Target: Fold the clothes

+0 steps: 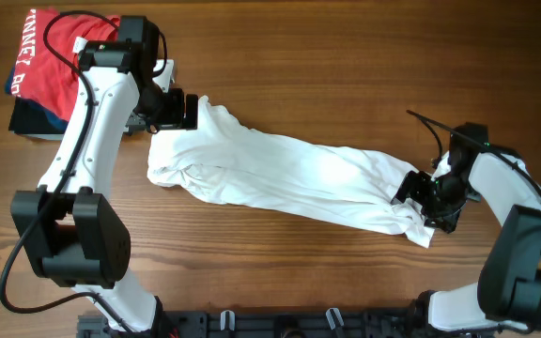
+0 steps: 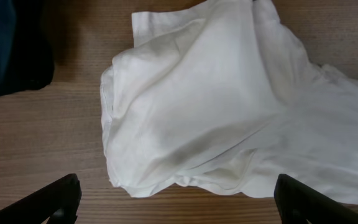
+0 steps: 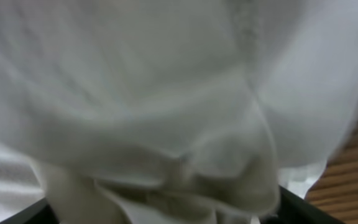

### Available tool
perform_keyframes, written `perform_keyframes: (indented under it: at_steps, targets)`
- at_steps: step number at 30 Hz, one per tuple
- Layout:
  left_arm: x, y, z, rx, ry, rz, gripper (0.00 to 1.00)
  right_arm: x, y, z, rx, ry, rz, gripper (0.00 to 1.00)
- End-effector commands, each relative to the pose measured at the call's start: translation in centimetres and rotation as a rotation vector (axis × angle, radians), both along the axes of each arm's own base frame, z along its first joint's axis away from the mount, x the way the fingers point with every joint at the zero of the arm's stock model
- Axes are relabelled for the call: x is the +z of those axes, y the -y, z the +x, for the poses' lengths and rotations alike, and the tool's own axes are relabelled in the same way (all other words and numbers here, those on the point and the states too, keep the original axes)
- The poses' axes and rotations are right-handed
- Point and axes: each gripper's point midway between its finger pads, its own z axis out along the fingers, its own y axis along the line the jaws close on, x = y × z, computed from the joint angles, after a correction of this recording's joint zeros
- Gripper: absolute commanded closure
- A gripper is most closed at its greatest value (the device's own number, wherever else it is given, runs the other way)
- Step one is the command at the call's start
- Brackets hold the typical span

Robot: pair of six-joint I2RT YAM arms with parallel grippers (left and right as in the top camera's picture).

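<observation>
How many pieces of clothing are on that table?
4 visible: the white T-shirt stretched across the middle; stacked at the far left corner, a red shirt on top, a blue garment under it, a dark garment lowest. More may lie hidden among them.

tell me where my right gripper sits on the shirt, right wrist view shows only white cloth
observer: the right gripper is at the right end of the white T-shirt, which lies bunched in a long band
operator: and the left one
observer: the left gripper is open over the shirt's upper left end
operator: anything else nearby
observer: a red shirt on a dark folded pile, off to its left, not touching
</observation>
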Motion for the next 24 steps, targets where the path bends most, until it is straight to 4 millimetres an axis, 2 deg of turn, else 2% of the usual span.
perform_keyframes:
  at_steps: [1, 3, 4, 5, 6, 10, 13, 19, 22, 24]
  targets:
    - [0.7, 0.0, 0.3, 0.021, 0.027, -0.024, 0.00, -2.4, -0.7, -1.1, -0.053, -0.005, 0.023, 0.31]
    - [0.7, 0.0, 0.4, 0.021, 0.030, -0.024, 0.00, -2.9, -0.9, -1.1, -0.063, 0.010, 0.027, 0.45]
    - [0.7, 0.0, 0.4, 0.021, 0.030, -0.024, 0.00, -2.9, -0.8, -0.8, -0.078, 0.018, 0.023, 0.71]
    - [0.7, 0.0, 0.4, 0.021, 0.032, -0.024, 0.00, -2.9, -0.7, -0.7, -0.079, 0.023, 0.022, 0.92]
    - [0.7, 0.0, 0.5, 0.021, 0.033, -0.024, 0.00, -2.9, -0.7, -0.6, -0.083, 0.025, 0.022, 0.96]
    - [0.8, 0.0, 0.8, 0.021, 0.046, -0.025, 0.00, -2.4, -0.2, 0.1, -0.109, 0.034, 0.010, 0.96]
    - [0.8, 0.0, 0.8, 0.021, 0.049, -0.025, 0.00, -1.4, 1.8, 0.8, -0.154, 0.037, -0.020, 0.96]
    - [0.8, 0.0, 0.8, 0.021, 0.049, -0.025, 0.00, 1.9, 7.6, 3.0, -0.215, 0.133, -0.026, 0.96]
    - [0.8, 0.0, 0.8, 0.021, 0.049, -0.025, 0.00, 3.6, 8.9, 4.1, -0.208, 0.199, 0.010, 0.96]
    - [0.8, 0.0, 0.8, 0.021, 0.049, -0.025, 0.00, 5.0, 9.1, 4.9, -0.164, 0.238, 0.033, 0.96]
